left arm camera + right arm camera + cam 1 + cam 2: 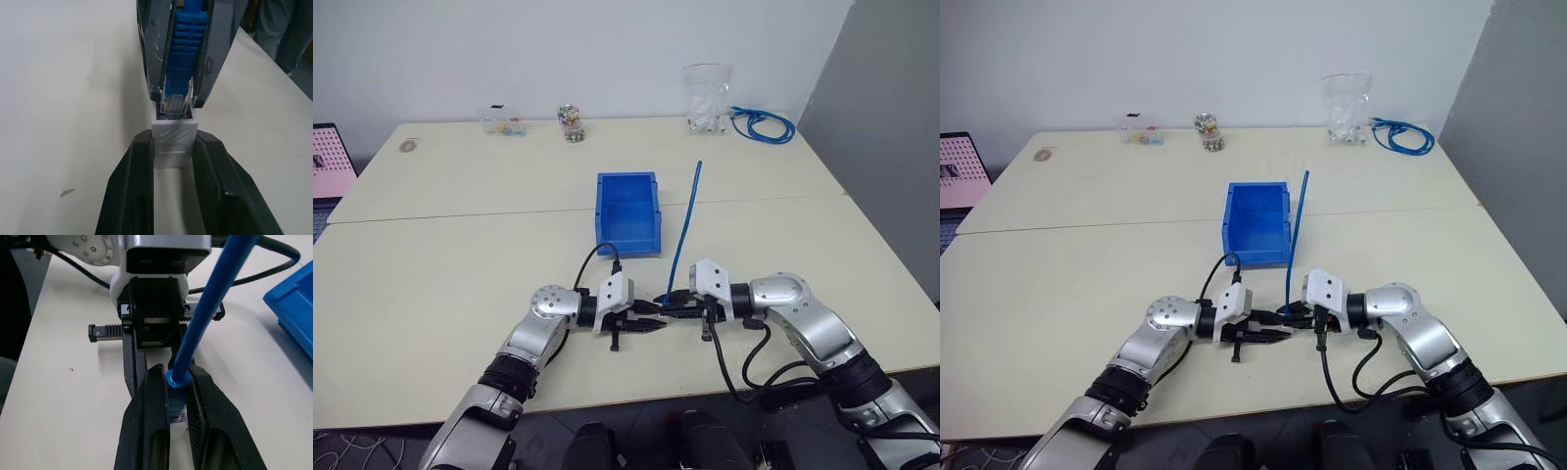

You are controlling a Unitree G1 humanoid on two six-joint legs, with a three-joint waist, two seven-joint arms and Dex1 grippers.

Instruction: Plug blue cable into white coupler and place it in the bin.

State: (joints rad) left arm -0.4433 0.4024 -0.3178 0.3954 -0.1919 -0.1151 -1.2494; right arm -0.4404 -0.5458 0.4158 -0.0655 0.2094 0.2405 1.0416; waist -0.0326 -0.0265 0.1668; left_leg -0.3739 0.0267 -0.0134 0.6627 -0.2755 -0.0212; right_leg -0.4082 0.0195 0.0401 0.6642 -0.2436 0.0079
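Left eye view, near edge of table (431,294): left gripper (651,325) and right gripper (674,306) tip to tip. Left fingers (132,196) pinching white coupler (174,139) by its sides, open socket facing the right gripper. Right fingers (151,431) clamped on blue cable (686,227) at the boot; clear plug (174,104) at the socket mouth, partly entered, depth not discernible. Cable rising from the grip, slanting toward the far side, just right of bin (628,211). Bin at table centre, beyond both grippers, open top. Far right corner: coiled blue cable bundle (764,124), clear bag (707,98).
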